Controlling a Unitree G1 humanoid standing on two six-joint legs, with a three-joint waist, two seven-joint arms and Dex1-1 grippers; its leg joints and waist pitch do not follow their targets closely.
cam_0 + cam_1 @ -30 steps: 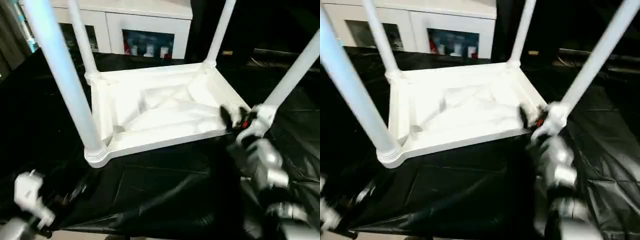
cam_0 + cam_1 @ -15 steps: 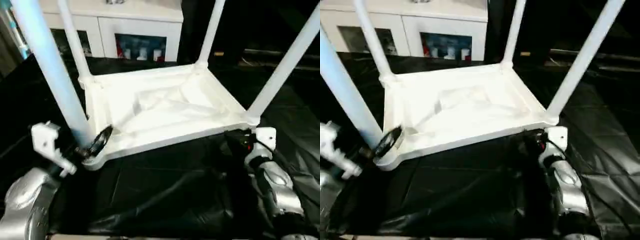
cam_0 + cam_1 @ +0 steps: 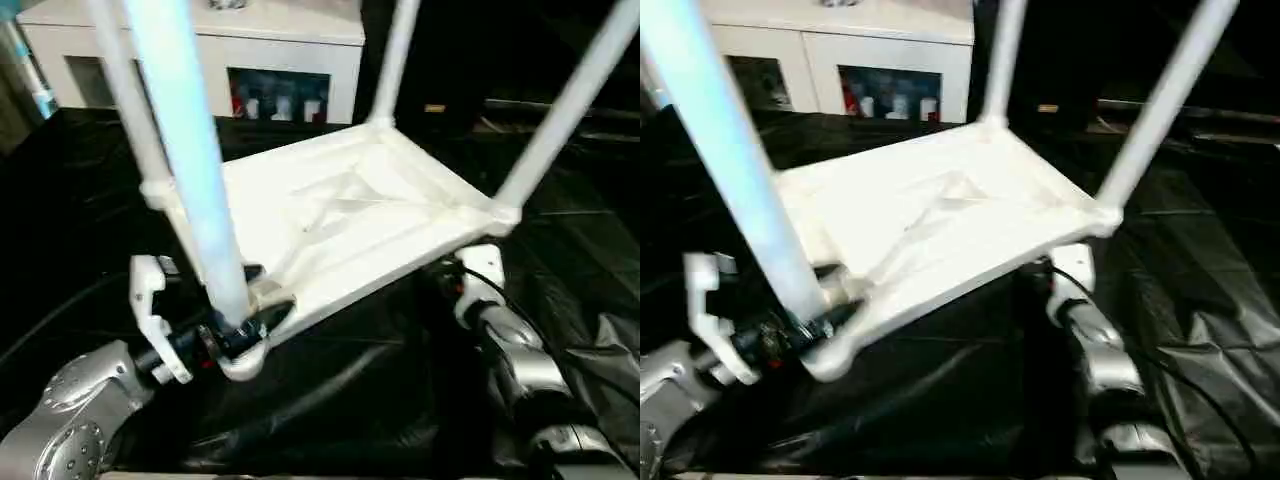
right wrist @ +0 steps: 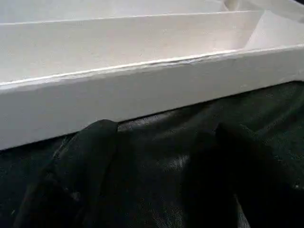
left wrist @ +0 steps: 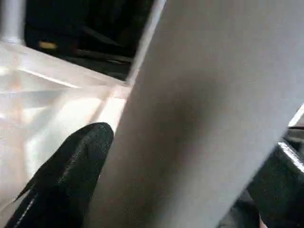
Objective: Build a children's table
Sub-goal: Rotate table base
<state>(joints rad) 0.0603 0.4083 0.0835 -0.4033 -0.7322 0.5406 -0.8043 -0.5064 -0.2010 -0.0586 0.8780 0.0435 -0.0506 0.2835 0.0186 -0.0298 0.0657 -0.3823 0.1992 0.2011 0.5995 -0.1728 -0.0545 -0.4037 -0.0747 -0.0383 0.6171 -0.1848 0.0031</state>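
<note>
A thick white leg [image 5: 190,118] of the children's table crossed the left wrist view on a slant, close to the camera. The left end effector [image 5: 171,190] straddled that leg: one black finger [image 5: 71,175] stood on one side of it, touching or almost touching its surface, and the other black finger [image 5: 275,185] showed on the far side. Beyond the first finger lay the ribbed white underside of the tabletop [image 5: 52,104], its rim meeting the leg. Further off, another white leg [image 5: 12,21] rose from the tabletop against a dark background.
</note>
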